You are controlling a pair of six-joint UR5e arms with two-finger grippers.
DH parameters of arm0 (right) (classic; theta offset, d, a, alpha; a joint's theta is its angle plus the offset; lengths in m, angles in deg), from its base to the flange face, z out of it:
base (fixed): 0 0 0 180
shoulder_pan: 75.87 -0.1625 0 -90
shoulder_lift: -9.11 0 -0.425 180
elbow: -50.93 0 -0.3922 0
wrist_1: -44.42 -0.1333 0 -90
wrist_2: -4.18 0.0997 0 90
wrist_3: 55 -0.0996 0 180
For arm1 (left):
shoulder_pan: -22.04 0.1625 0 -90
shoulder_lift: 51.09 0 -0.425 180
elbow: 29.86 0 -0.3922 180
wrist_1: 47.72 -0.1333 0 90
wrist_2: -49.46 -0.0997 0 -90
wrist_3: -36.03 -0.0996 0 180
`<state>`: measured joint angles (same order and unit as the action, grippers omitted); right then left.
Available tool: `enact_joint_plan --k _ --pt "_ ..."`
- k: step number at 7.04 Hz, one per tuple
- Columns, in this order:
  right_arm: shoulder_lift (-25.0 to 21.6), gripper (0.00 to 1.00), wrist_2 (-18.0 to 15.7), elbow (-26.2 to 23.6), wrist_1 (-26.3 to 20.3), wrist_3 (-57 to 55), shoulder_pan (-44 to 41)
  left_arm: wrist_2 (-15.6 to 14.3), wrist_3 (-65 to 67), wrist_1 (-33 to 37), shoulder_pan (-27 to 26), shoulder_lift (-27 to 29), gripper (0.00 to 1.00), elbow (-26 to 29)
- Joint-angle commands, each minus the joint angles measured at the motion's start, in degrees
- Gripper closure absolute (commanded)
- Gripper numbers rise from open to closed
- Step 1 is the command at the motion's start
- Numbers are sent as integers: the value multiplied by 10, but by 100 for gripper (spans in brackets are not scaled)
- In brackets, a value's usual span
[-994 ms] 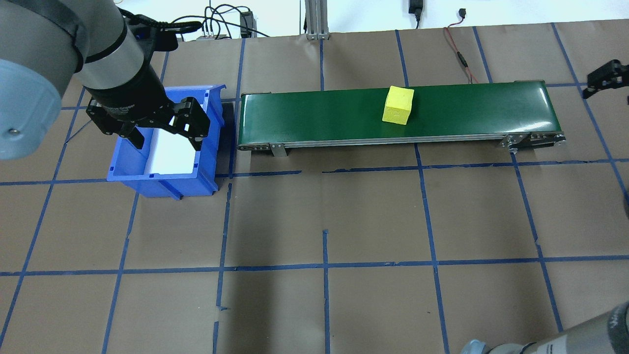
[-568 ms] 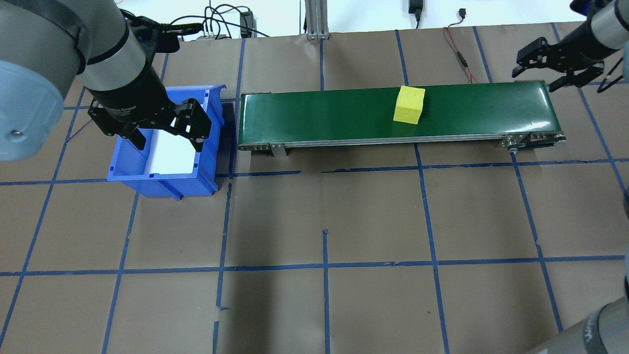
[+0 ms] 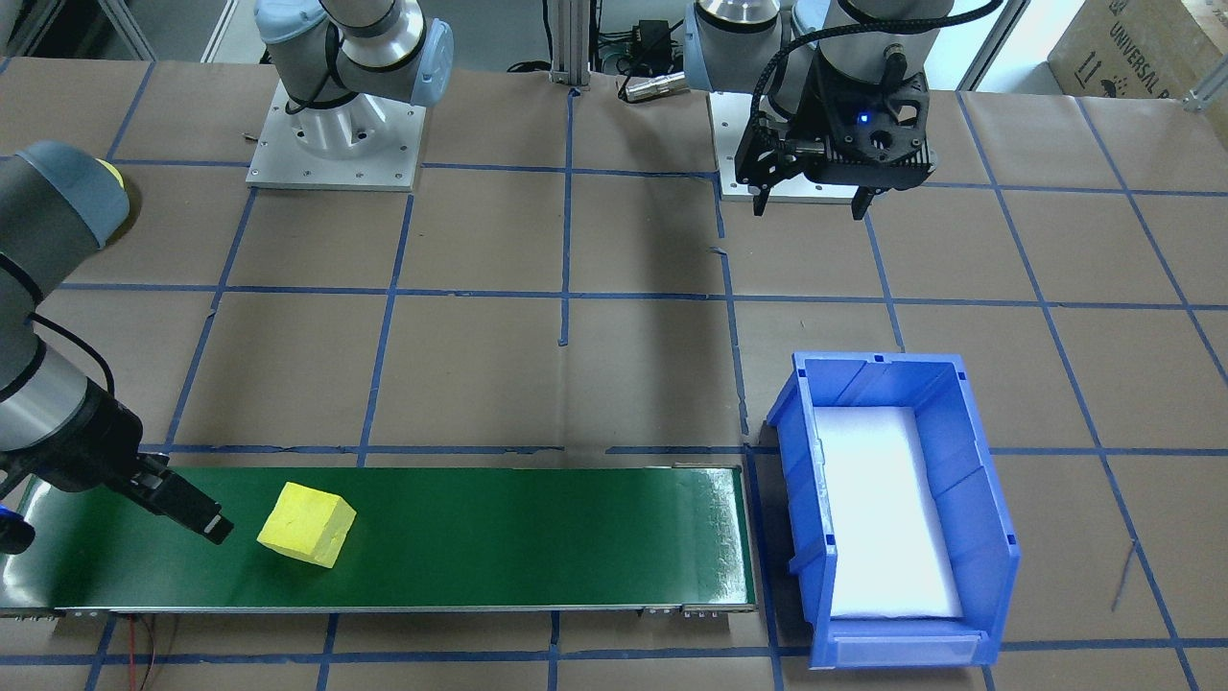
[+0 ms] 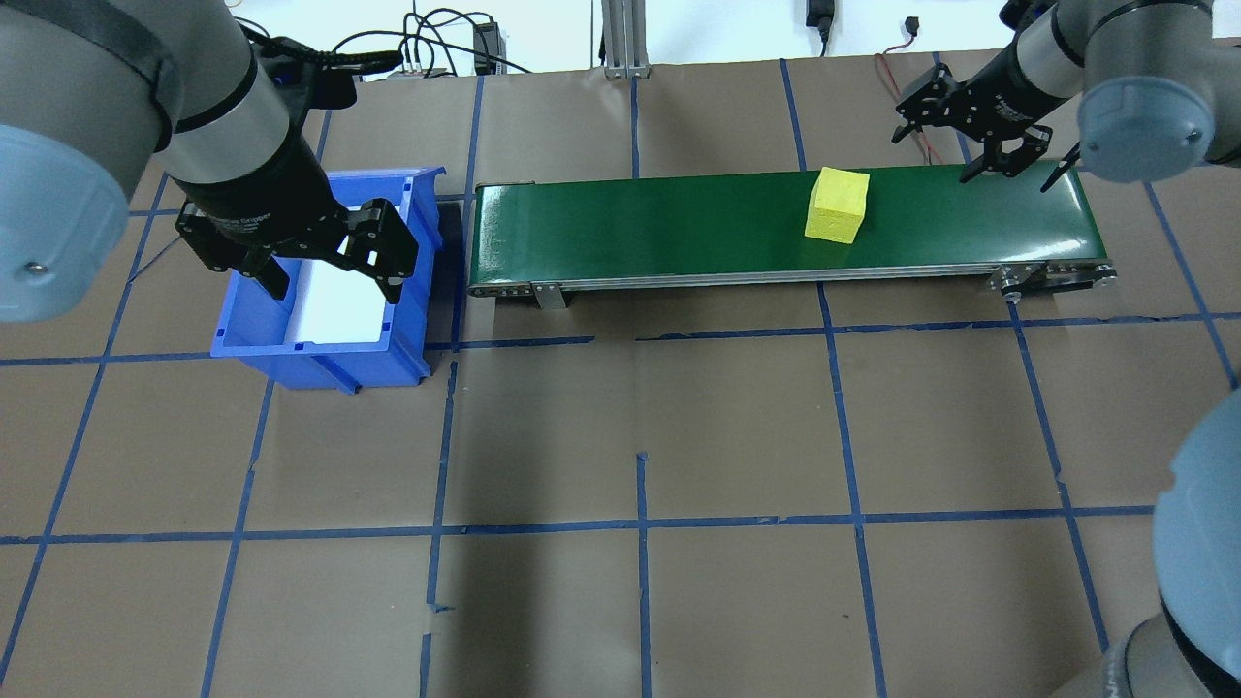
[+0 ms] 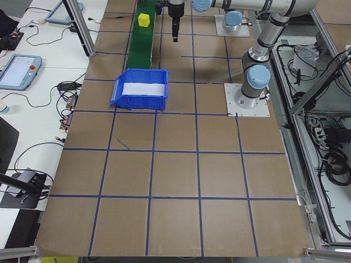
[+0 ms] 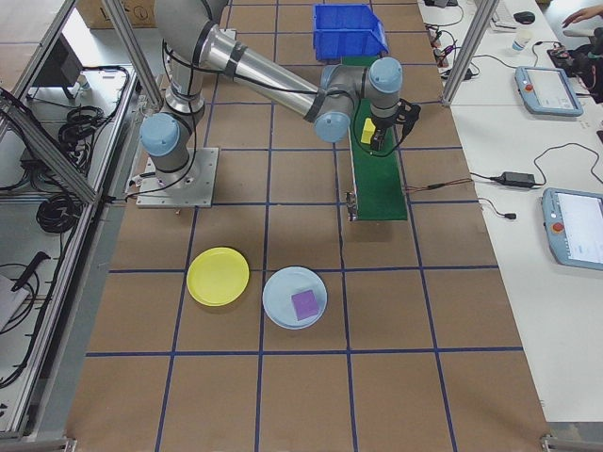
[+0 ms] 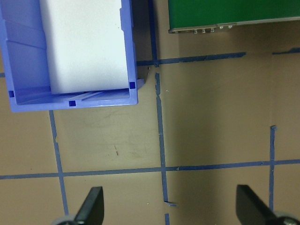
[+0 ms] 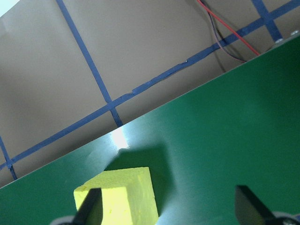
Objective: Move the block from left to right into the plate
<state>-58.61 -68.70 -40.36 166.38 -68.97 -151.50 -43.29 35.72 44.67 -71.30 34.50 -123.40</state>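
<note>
The yellow block (image 4: 838,205) is seen resting on the green conveyor belt (image 4: 679,228), toward the belt's right end in the overhead view. The right gripper (image 4: 972,121) is held above the belt's far edge with its jaws spread wide and nothing between them; from it the block lies at about 8 o'clock in the overhead view, near but not touching. The block is roughly cubic, so no long axis is offered, though its faces are turned slightly off the belt's run. The right arm is judged far the nearer; the left gripper (image 4: 320,254) hangs wide open and empty over the bare table beside the blue bin (image 4: 412,320), well apart from the block.

In the right wrist view the block (image 8: 119,194) is shown low and left of centre, under the left fingertip (image 8: 87,208) rather than between the two, so a sideways correction is judged necessary before descent.

The yellow plate (image 6: 218,276) is shown only in the right side view, beside a pale blue plate (image 6: 278,303) bearing a purple block (image 6: 304,304)
</note>
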Motion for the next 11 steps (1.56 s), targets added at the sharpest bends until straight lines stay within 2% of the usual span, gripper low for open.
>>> enact_joint_plan --k 1,5,6,7,8,9,10,11 --pt "15 0 -1 -15 39 -18 -19 0 0 0 0 -1 0 -1" --pt "21 0 1 -36 49 -13 -20 -2 0 1 0 -2 0 -2" --pt "30 0 -9 -42 50 -4 -18 0 0 0 0 -2 0 -3" --pt "31 25 -59 -38 53 52 -17 -1 0 1 0 -2 0 -2" --pt "30 52 -92 -28 57 62 -14 -2 0 1 0 -2 0 -3" --pt "30 56 -172 -1 76 162 -11 -1 -1 1 0 -2 0 -2" --pt "27 62 -186 3 74 226 15 0 0 0 0 -2 0 -3" --pt "15 62 -186 2 58 265 68 -1 0 1 0 -2 0 -3"
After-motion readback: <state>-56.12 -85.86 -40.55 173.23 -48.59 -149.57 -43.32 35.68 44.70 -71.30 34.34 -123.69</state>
